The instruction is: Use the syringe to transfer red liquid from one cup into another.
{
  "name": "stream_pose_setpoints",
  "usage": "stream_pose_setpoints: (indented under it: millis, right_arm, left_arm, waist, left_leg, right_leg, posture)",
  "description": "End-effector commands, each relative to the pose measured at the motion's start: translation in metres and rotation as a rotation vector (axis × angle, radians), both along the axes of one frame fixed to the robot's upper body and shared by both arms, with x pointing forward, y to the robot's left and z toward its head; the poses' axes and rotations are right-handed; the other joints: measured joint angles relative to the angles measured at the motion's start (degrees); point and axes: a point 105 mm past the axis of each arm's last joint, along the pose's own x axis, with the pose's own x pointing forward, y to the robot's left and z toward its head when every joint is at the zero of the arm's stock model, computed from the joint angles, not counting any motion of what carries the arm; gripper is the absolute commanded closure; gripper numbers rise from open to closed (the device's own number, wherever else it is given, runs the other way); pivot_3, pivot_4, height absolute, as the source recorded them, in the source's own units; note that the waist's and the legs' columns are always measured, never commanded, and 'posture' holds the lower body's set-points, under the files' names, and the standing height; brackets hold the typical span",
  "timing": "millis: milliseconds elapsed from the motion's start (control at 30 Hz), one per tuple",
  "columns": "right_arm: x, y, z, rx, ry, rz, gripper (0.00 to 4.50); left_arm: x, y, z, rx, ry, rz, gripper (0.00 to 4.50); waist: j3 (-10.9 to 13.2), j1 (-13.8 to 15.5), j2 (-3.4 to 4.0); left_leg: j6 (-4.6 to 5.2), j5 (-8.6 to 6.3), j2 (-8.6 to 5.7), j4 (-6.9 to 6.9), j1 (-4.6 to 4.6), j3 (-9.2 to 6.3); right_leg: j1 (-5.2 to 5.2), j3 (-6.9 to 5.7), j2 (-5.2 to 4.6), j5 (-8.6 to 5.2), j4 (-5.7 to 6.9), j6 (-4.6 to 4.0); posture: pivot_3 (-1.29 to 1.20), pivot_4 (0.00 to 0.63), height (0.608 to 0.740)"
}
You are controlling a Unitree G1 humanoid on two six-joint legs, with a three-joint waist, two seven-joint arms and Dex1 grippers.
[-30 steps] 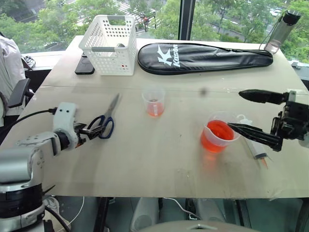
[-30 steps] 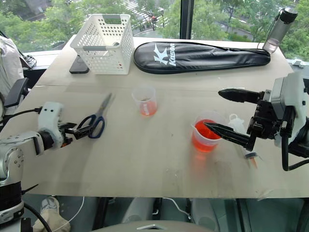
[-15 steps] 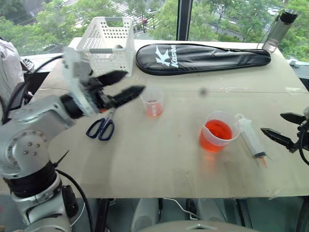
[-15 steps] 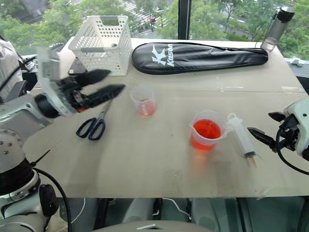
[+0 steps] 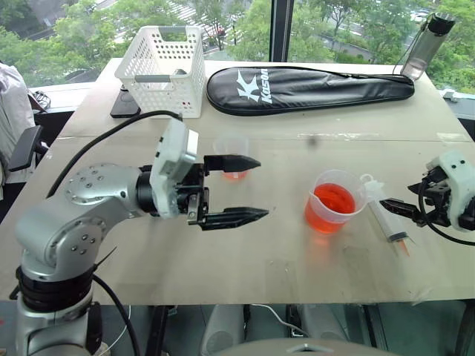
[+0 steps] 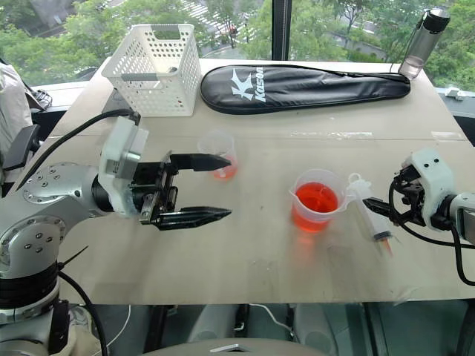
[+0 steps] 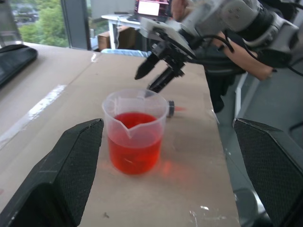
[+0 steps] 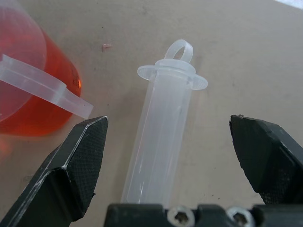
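white basket [image 5: 165,68] and black racket bag [image 5: 308,87] sit behind the beaker [image 5: 332,202].

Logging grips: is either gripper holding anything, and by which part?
Nothing is held. The right gripper, open, straddles the lying clear plastic syringe; the left gripper is open in the air.

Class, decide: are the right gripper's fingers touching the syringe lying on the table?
Apart. The right wrist view shows the syringe lying between the open fingers of the right gripper, with bare table on both sides of its barrel.
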Motion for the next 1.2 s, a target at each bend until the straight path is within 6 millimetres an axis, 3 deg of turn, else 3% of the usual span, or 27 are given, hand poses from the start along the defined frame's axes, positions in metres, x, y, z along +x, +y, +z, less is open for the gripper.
stream_pose_setpoints:
  millis: [33, 333, 700, 800, 833, 933, 967, 1200]
  right_arm:
    - [0.001, 0.006, 0.000, 0.008, 0.024, 0.000, 0.00]
    - [0.006, 0.005, -0.010, 0.018, 0.096, -0.058, 0.00]
    - [0.027, 0.001, -0.024, 0.061, 0.209, -0.096, 0.00]
    - [0.031, -0.001, -0.026, 0.039, 0.253, -0.066, 0.81]
    - [0.031, 0.000, -0.025, 0.043, 0.266, -0.051, 1.49]
    - [0.028, 0.001, -0.033, 0.036, 0.330, -0.029, 2.83]
    - [0.027, 0.001, -0.036, 0.023, 0.345, -0.016, 3.03]
    - [0.018, -0.013, -0.043, -0.090, 0.358, 0.045, 3.08]
  left_arm:
    - [-0.009, -0.001, 0.005, 0.004, -0.053, -0.058, 0.05]
    - [-0.008, -0.002, 0.025, -0.038, -0.085, -0.055, 0.05]
    - [-0.004, -0.001, 0.020, -0.054, -0.076, -0.017, 0.05]
    - [-0.005, -0.001, 0.018, -0.054, -0.072, -0.015, 0.00]
    - [-0.005, -0.001, 0.017, -0.054, -0.072, -0.014, 0.00]
    - [-0.005, -0.003, 0.016, -0.056, -0.069, -0.014, 0.00]
    - [-0.005, -0.003, 0.016, -0.057, -0.069, -0.015, 0.00]
    - [-0.002, -0.004, 0.014, -0.065, -0.067, -0.014, 0.00]
  waist:
    - [0.00, 0.09, 0.00]
    - [0.00, 0.18, 0.00]
    - [0.02, 0.02, 0.03]
    - [0.04, 0.09, 0.06]
    - [0.05, 0.16, 0.05]
    - [0.05, 0.18, 0.06]
    - [0.05, 0.20, 0.06]
    - [0.04, 0.37, 0.04]
  left_leg:
    - [0.00, 0.00, 0.00, 0.00, 0.00, 0.00]
    - [0.06, -0.03, 0.00, 0.01, -0.01, -0.03]
    - [0.06, -0.03, 0.01, 0.01, 0.02, 0.00]
    - [0.06, -0.03, 0.01, 0.00, 0.02, -0.01]
    - [0.06, -0.04, 0.01, 0.00, -0.02, 0.00]
    - [0.07, -0.04, 0.01, -0.01, -0.06, -0.01]
    - [0.07, -0.04, 0.01, -0.01, -0.06, -0.01]
    - [0.08, -0.04, 0.00, 0.00, -0.05, -0.05]
  right_leg:
    - [0.00, 0.00, 0.00, 0.00, 0.00, 0.00]
    - [0.00, -0.02, 0.00, 0.00, 0.02, 0.01]
    - [-0.02, 0.01, 0.05, 0.00, 0.05, 0.01]
    - [-0.03, 0.01, 0.06, 0.00, 0.04, 0.00]
    - [-0.06, 0.01, 0.05, 0.00, 0.01, 0.00]
    - [-0.07, 0.00, 0.04, 0.00, -0.04, 0.00]
    - [-0.06, 0.00, 0.04, 0.00, -0.05, 0.00]
    - [-0.03, -0.05, 0.01, 0.00, -0.06, 0.01]
  posture:
    - [0.00, 0.150, 0.724]
    - [0.00, 0.150, 0.724]
    - [0.00, 0.150, 0.724]
    - [0.00, 0.150, 0.724]
    - [0.00, 0.150, 0.724]
    - [0.00, 0.150, 0.724]
    - [0.00, 0.150, 0.724]
    - [0.00, 0.150, 0.724]
